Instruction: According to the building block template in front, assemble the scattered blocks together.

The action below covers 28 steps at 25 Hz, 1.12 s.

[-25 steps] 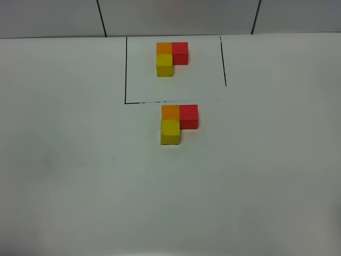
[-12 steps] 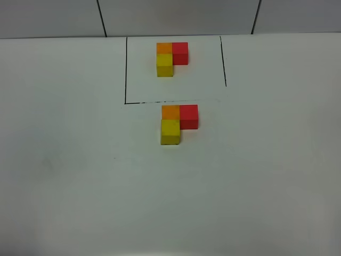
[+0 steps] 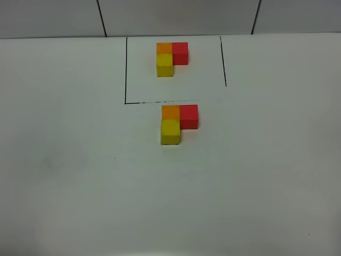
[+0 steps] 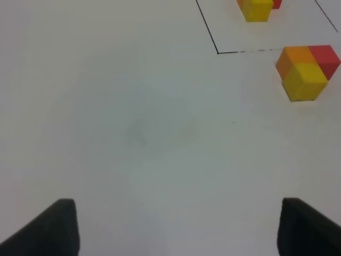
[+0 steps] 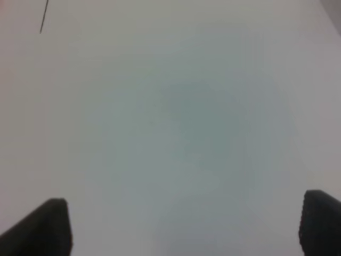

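The blocks [image 3: 178,122] lay just below the middle of the high frame, already joined in an L: orange [image 3: 170,112] at the corner, red [image 3: 188,116] touching its right side, yellow [image 3: 170,132] touching its lower side. The template [image 3: 171,57] sat in the upper middle, inside the black outline [image 3: 126,69], showing the same arrangement of the same three colours. Over the last second nothing on the worktop [image 3: 80,176] had moved; the cubes kept their places and no arm entered the high view. That suggested the assembly was finished, or very nearly so, with both arms drawn back clear of the work. In the left wrist view the left claw [image 4: 176,226] stood wide open and empty, its dark fingertips [image 4: 53,226] at the lower corners of the frame, the blocks at the right edge and part of the template at the top right. The right claw [image 5: 184,224] was likewise spread open over bare worktop, holding nothing, with only a short piece of black line in the upper left of its frame. Judged by eye, the copy matched the template, and no further placement seemed needed.
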Tool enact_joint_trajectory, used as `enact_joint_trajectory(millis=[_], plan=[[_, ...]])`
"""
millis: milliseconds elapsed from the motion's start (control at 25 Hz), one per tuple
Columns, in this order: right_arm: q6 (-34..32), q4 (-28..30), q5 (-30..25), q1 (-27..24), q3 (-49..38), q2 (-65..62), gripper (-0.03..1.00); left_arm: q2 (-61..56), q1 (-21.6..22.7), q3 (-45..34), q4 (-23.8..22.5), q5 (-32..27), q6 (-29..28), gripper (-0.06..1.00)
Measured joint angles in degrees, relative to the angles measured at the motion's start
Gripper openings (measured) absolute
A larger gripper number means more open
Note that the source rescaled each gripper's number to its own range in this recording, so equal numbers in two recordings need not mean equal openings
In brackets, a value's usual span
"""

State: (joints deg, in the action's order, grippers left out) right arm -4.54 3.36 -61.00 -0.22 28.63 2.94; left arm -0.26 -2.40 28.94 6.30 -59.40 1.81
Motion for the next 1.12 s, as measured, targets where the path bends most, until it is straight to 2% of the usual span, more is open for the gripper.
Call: enact_joint_trajectory(millis=[1120], plan=[[3.33, -2.81, 0.11, 0.00, -0.02, 0.00, 0.80, 0.00, 0.00, 0.00, 0.00, 0.00, 0.00, 0.69]])
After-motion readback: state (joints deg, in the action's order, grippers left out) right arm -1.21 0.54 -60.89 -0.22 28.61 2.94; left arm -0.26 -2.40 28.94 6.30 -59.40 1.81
